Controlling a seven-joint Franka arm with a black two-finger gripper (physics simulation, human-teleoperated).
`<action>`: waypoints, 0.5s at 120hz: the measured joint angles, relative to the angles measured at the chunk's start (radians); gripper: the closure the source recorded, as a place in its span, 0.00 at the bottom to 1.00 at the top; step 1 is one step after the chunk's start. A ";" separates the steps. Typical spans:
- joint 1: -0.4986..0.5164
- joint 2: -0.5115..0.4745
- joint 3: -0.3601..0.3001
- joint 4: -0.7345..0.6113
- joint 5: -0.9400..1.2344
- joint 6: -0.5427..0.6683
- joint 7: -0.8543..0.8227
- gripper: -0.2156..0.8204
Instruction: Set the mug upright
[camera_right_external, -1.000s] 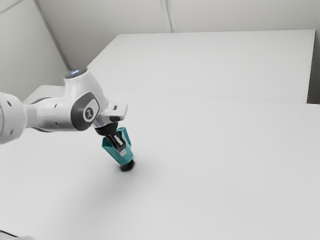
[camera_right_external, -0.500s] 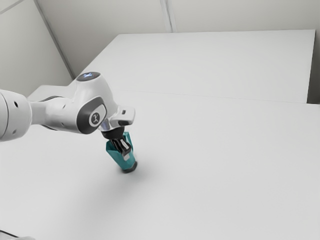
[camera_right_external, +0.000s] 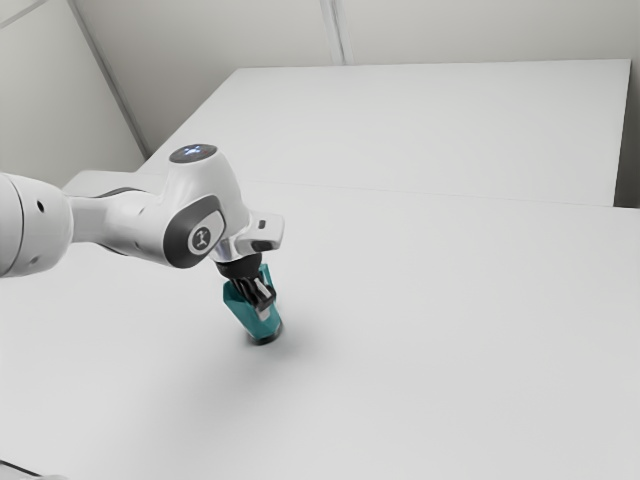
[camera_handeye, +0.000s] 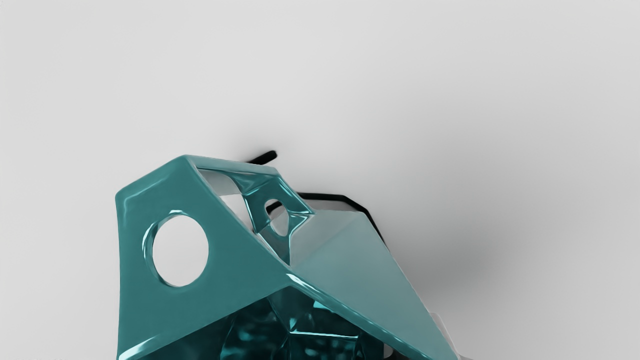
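Note:
In the exterior view my gripper (camera_right_external: 262, 305) points down and is shut on the wall of the teal mug (camera_right_external: 249, 316), with a finger showing against the mug's near side. The mug leans, its open top toward the exterior view's left and its dark base low, at or close above the table; contact cannot be told. In the wrist view the angular mug (camera_handeye: 230, 270) shows its round-holed handle and part of its dark interior. Small parts of my gripper (camera_handeye: 417, 350) appear beside the mug wall at the bottom edge.
The white table (camera_right_external: 450, 330) extends around the mug. A pale raised panel or second surface (camera_right_external: 420, 130) lies beyond it toward the back. A dark cable (camera_right_external: 18, 467) shows at the near left corner of the exterior view.
My hand and the mug have moved together toward the exterior view's right. The mug's base has shifted slightly the same way, and the mug remains tilted.

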 joint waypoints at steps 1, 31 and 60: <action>0.000 0.000 0.000 0.000 0.000 0.000 -0.001 0.97; -0.001 0.000 0.001 -0.001 0.000 0.000 -0.032 0.73; 0.011 -0.037 -0.013 -0.004 -0.008 -0.010 -0.052 0.38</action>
